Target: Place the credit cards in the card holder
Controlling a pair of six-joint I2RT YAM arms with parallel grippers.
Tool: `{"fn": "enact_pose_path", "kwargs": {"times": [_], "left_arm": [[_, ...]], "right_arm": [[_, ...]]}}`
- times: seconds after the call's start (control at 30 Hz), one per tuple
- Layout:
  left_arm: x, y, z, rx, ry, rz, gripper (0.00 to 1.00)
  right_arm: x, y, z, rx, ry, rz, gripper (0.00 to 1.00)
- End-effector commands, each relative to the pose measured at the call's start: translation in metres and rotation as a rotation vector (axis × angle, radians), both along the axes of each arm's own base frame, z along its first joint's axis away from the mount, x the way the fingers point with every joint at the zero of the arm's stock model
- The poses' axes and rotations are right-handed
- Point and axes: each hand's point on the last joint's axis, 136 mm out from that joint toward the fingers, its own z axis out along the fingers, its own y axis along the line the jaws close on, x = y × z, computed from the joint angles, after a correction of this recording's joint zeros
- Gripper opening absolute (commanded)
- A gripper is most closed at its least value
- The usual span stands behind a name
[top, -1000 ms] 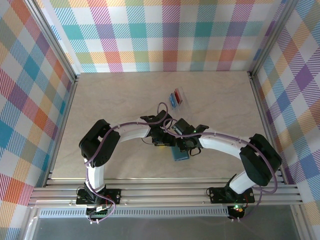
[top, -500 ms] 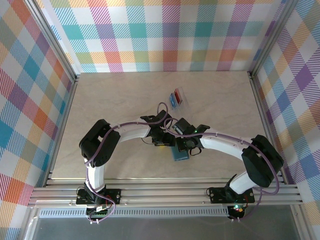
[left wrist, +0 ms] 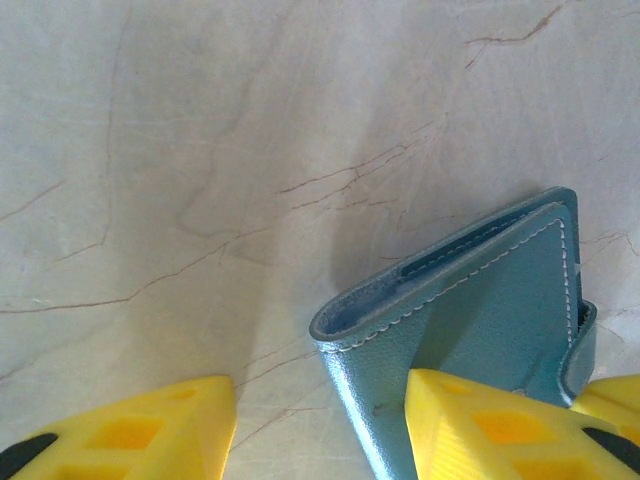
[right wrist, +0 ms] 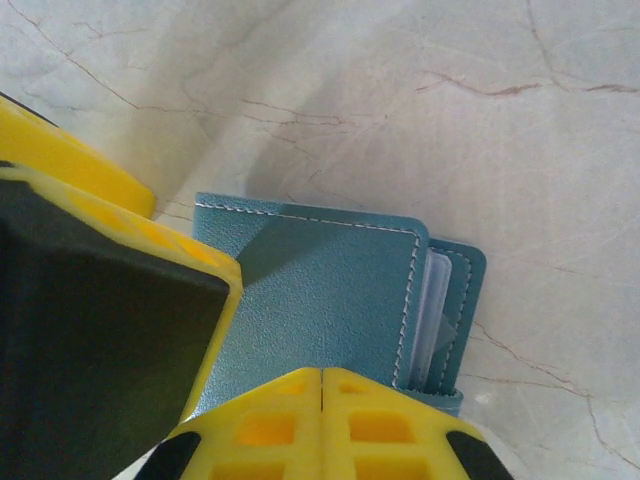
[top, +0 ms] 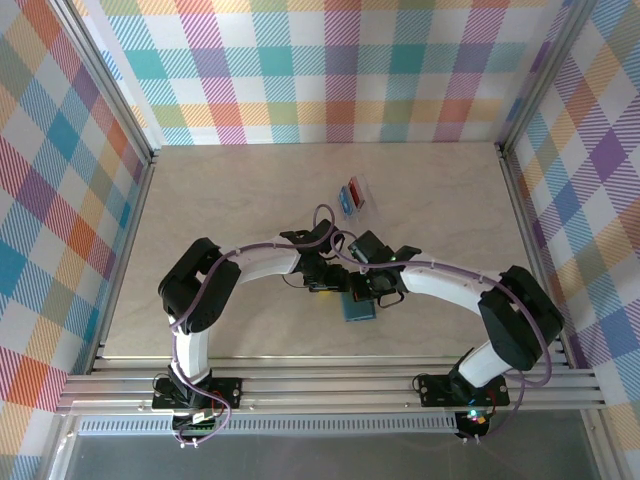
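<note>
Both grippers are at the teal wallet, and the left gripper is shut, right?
No: the left gripper is open, its fingers spread apart with a corner of the teal wallet between them, as the left wrist view shows. The right gripper is at the wallet too.

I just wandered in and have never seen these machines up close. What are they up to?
Two robot arms are working on a teal card holder lying on the table. The left gripper is open, with the holder's folded corner between its fingers. The right gripper is shut and sits over the cover, which is slightly parted. The red and blue credit cards sit farther back in a clear case, not yet loaded.
</note>
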Motion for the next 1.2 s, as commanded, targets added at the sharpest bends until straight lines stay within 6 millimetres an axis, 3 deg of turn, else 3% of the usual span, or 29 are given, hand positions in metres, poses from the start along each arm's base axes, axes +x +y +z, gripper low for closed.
{"fn": "enact_pose_path", "kwargs": {"times": [0.0, 0.87, 0.97, 1.17], "left_arm": [[-0.028, -0.020, -0.035, -0.057, 0.114, -0.060, 0.49], [-0.030, -0.025, -0.034, -0.088, 0.138, -0.056, 0.48], [-0.024, -0.027, -0.022, -0.157, 0.141, -0.033, 0.46], [-0.007, -0.004, 0.016, -0.245, 0.072, 0.082, 0.46]], "right_arm": [[0.001, 0.010, -0.003, 0.045, 0.021, -0.006, 0.00], [-0.010, 0.021, -0.029, -0.055, 0.043, 0.022, 0.00], [-0.012, 0.019, -0.034, -0.075, 0.053, 0.014, 0.00], [-0.012, 0.012, -0.034, -0.099, 0.047, -0.003, 0.00]]}}
